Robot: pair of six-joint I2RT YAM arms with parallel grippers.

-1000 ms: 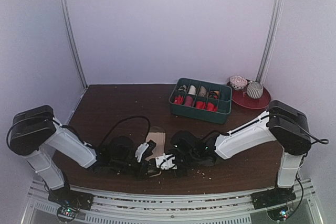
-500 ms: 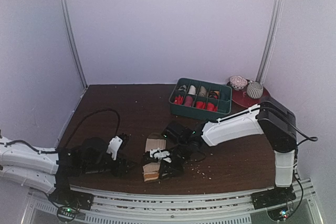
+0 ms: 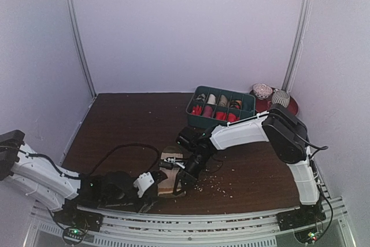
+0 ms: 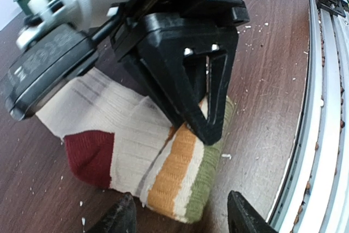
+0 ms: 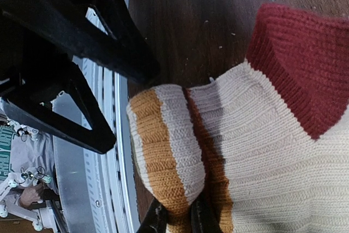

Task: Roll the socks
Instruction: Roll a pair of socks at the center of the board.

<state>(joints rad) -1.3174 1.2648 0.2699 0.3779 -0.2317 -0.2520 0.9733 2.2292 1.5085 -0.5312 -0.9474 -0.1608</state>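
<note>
- Dark wooden table (image 3: 127,120) between pale walls; a green tray (image 3: 223,89) and a red plate (image 3: 292,107) stand at the far right, well apart from the work.
- Striped sock (image 4: 125,129) lies flat near the front edge, its orange-and-green end folded over the cream part; the teal sock cannot be made out.
- Right gripper (image 5: 179,219) pinches the folded end, fingers pressed together on the fabric.
- Left gripper (image 4: 181,214) hovers just beside the fold, fingers spread, holding nothing.
- Handling, as judged: light, limp ribbed knit, grippy rather than slippery, not fragile; a fold probably springs open once released.
- Best hold appears to be across the folded end, through both layers, with the flat part near the maroon heel pressed down.
</note>
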